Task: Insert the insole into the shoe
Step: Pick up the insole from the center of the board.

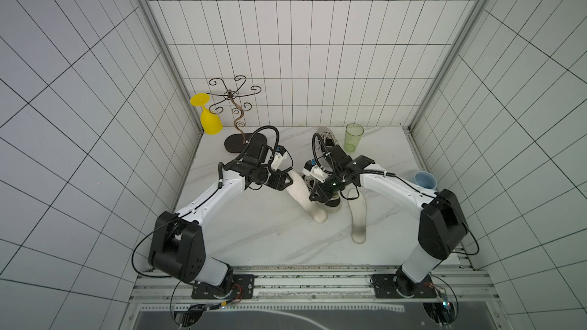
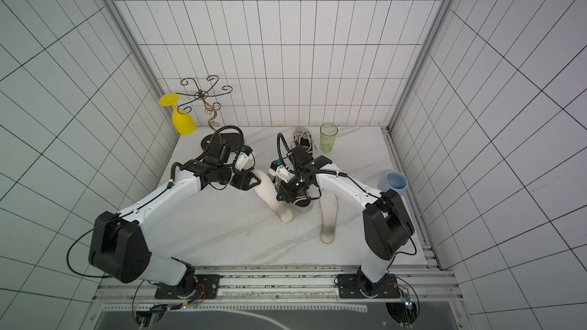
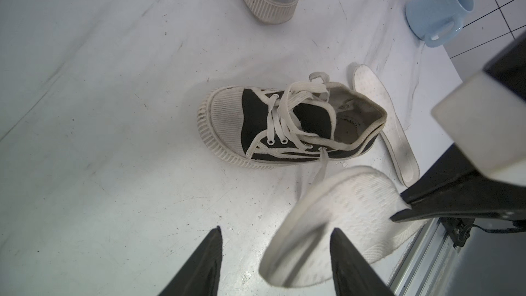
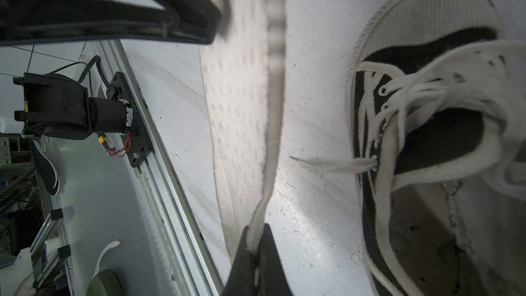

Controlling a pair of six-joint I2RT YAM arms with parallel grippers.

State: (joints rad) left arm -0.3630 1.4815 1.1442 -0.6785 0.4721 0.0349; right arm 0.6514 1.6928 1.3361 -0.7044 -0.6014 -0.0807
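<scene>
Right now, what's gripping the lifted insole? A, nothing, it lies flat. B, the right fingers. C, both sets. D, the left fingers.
B: the right fingers are shut on the edge of the insole in the right wrist view, while the left fingers stand apart.

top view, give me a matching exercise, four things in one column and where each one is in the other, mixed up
1 yellow glass
2 green tumbler
3 blue mug
4 lifted insole

a pinched in the right end effector
b near the right edge of the table
c hanging upside down on the wire rack
d upright beside the far shoe

Pairs: 1-c, 2-d, 3-b, 4-a
</scene>
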